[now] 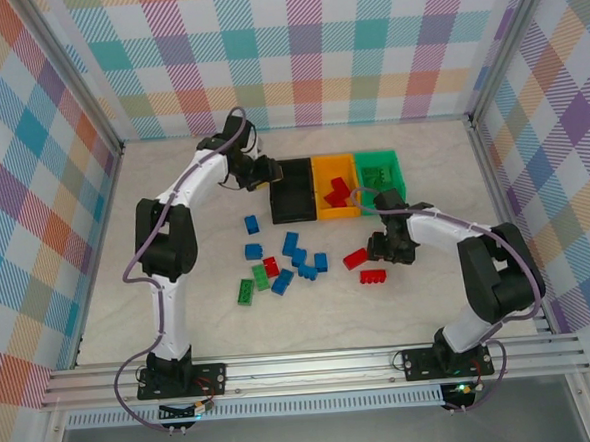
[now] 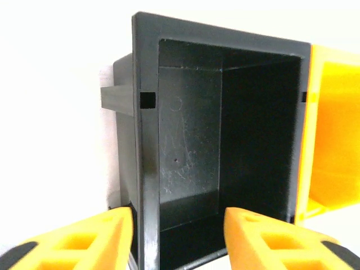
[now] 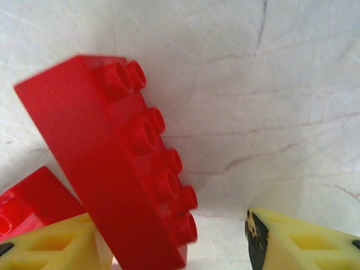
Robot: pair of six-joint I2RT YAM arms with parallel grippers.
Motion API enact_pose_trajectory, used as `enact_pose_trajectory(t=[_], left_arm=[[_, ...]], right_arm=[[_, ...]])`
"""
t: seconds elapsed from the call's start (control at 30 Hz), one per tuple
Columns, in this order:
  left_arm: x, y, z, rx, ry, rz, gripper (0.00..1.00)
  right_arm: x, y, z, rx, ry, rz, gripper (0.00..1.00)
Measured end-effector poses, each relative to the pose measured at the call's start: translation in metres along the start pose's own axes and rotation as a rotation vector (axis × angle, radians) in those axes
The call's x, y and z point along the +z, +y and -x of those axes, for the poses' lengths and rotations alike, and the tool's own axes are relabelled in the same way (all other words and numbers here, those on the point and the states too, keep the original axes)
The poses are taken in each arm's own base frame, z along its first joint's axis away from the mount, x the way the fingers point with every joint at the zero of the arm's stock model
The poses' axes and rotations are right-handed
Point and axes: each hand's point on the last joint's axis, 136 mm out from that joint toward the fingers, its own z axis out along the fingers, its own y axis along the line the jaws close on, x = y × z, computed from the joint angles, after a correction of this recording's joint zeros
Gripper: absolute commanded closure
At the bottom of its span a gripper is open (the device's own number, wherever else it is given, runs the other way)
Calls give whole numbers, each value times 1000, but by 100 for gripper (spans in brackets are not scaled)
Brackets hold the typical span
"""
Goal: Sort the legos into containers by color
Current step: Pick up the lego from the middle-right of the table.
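Your right hand (image 3: 174,239) is open: its two pale fingers (image 3: 50,247) sit well apart, low over the bench (image 3: 270,84). An oblong red brick (image 3: 112,152) stands tilted on its edge between them, its studs turned toward the finger at the lower right of the wrist view, with a clear gap on that side. It seems to lean on the other finger, though you cannot be sure of contact from this angle. A second red brick (image 3: 25,202) lies just beside it at the lower left. Your left hand (image 2: 179,228) is open too, its yellow fingers spread at the black bin (image 2: 185,140), whose side wall rises between them, nearer the outer finger. From above, the three bins stand joined in a row at the back of the bench, the black one on the left, then the orange bin (image 1: 337,216) with a few red bricks (image 1: 336,191) inside, then the green bin (image 1: 379,156). In front of the black bin lies a loose cluster of blue bricks (image 1: 299,258), two green bricks (image 1: 246,291) and one red brick (image 1: 271,267), well apart from your left hand
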Motion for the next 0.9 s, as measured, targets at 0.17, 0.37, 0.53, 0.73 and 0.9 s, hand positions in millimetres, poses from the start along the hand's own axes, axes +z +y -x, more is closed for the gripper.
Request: enact_pose_trajectory(t=[0.17,0.37,0.53,0.73,0.9], left_arm=[[-15,-1,-3,13,-13,8,47],[-65,0,-34,26,-51,21,44],[-109,3,-60,50,-132,20,43],[-124,26,-105,47,-143,50,39],[-119,58,-143,26,-102,124,36]], right_arm=[[1,2,1,-22,29,0,41],[2,4,5,-37,38,5,72],[-1,17,13,-47,9,67,86],[-38,35,36,-59,-87,150,88],[-84,69,73,-79,-207,278,86]])
